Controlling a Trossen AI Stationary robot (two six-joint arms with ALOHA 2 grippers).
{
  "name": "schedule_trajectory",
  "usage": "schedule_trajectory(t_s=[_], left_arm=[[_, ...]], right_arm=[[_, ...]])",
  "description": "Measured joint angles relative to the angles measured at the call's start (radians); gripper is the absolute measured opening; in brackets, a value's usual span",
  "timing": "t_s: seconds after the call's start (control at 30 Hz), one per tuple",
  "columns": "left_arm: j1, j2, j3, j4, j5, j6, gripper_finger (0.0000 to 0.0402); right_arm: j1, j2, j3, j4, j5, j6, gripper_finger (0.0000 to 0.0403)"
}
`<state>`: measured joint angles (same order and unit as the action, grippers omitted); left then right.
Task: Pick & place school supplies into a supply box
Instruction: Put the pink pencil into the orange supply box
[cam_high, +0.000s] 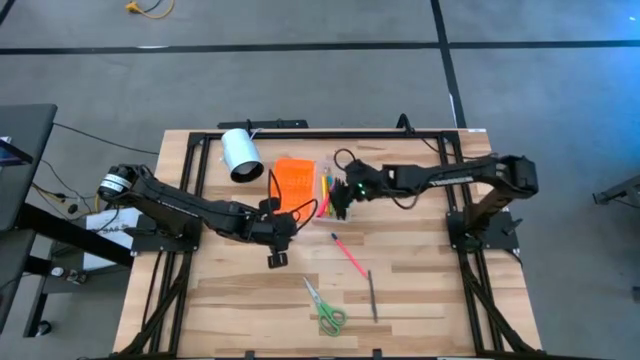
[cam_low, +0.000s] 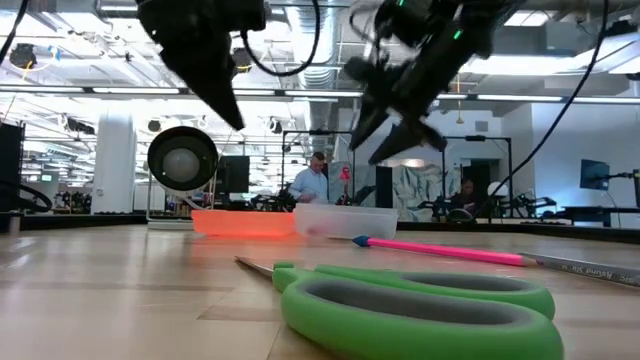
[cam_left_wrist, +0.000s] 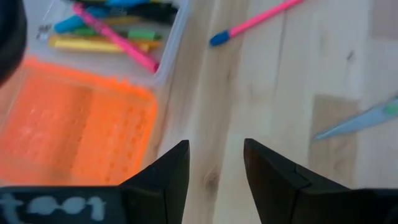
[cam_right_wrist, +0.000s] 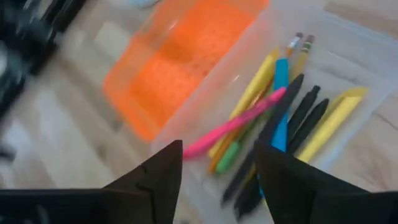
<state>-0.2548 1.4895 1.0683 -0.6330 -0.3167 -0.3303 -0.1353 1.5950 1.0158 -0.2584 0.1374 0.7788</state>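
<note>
The supply box is open: its clear tray (cam_high: 328, 192) holds several yellow, blue, black and green pens (cam_right_wrist: 283, 118), with a pink pen (cam_right_wrist: 239, 121) lying slantwise on top of them. Its orange lid (cam_high: 295, 178) lies flat beside the tray. A pink pencil (cam_high: 348, 254), a dark pencil (cam_high: 372, 295) and green-handled scissors (cam_high: 325, 310) lie flat on the table. My right gripper (cam_right_wrist: 217, 177) is open and hovers just above the tray. My left gripper (cam_left_wrist: 216, 168) is open over bare wood near the lid's corner.
A white lamp stands upright at the table's far left, beyond the lid. The scissors (cam_low: 420, 305) lie close to the near edge. Bare wood (cam_high: 240, 300) stretches along the table's near left. Black frame rails (cam_high: 300, 132) run along the table's edges.
</note>
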Motion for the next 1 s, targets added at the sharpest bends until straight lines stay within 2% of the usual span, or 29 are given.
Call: schedule_trajectory(t_s=[0.17, 0.3, 0.43, 0.53, 0.7, 1.0], left_arm=[[-0.002, 0.000, 0.000, 0.140, 0.024, 0.039, 0.0141], [-0.002, 0.000, 0.000, 0.254, 0.025, 0.094, 0.0141], [-0.001, 0.000, 0.000, 0.369, 0.108, 0.266, 0.0141], [0.009, 0.022, 0.001, 0.444, 0.131, 0.368, 0.0141], [0.060, 0.095, 0.020, 0.471, 0.226, 0.412, 0.0141], [0.089, 0.352, 0.236, 0.409, 0.338, 0.595, 0.0141]], right_arm=[[0.103, -0.121, 0.000, -0.159, 0.078, -0.159, 0.0190], [0.210, -0.219, 0.000, -0.312, 0.149, -0.209, 0.0178], [0.331, -0.305, -0.017, -0.425, 0.219, -0.190, 0.0163], [0.421, -0.358, -0.042, -0.498, 0.283, -0.111, 0.0152], [0.571, -0.414, -0.092, -0.594, 0.346, 0.088, 0.0137], [0.817, -0.408, -0.206, -0.594, 0.373, 0.501, 0.0128]])
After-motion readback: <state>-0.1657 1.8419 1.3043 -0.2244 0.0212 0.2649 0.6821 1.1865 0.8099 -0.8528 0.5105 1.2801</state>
